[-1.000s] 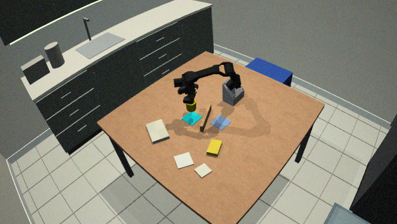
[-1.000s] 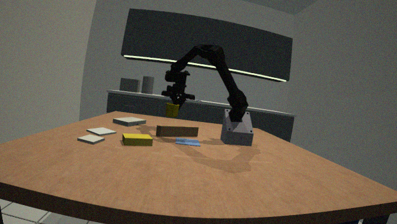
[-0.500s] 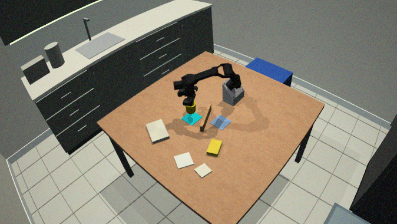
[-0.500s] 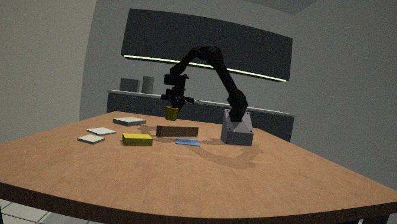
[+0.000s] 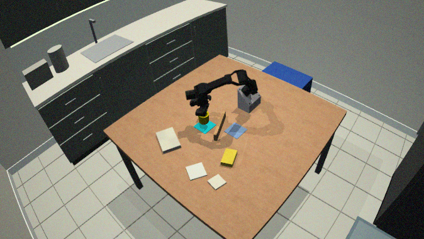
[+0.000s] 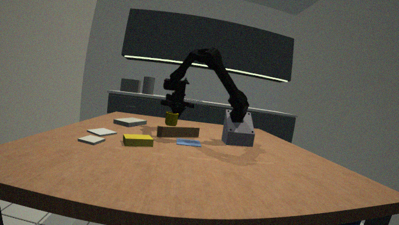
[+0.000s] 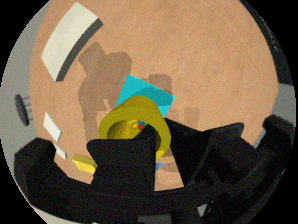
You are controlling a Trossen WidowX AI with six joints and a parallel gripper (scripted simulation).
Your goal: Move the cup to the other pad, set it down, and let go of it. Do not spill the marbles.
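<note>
Books and slabs come first on the left of the wooden table (image 5: 283,176): a grey book (image 5: 168,139) at the far left, two pale tiles (image 5: 195,170) (image 5: 216,181) nearer the front edge, and a yellow block (image 5: 229,156) just right of them. Right of the grey book, the yellow cup (image 5: 204,119) hangs upright under the black gripper (image 5: 202,112), whose jaws are clamped on the cup's rim, one finger (image 7: 127,163) inside the wall and the other outside. Through the wrist camera the cup's mouth shows small coloured marbles (image 7: 140,124) inside. Beneath the cup lies the cyan pad (image 5: 205,126); whether the cup's base touches it cannot be told. Next right, a thin brown wall (image 5: 219,126) stands on edge, and beyond it lies the pale blue pad (image 5: 236,130), bare. Farthest right, the arm's grey base block (image 5: 251,104)
</note>
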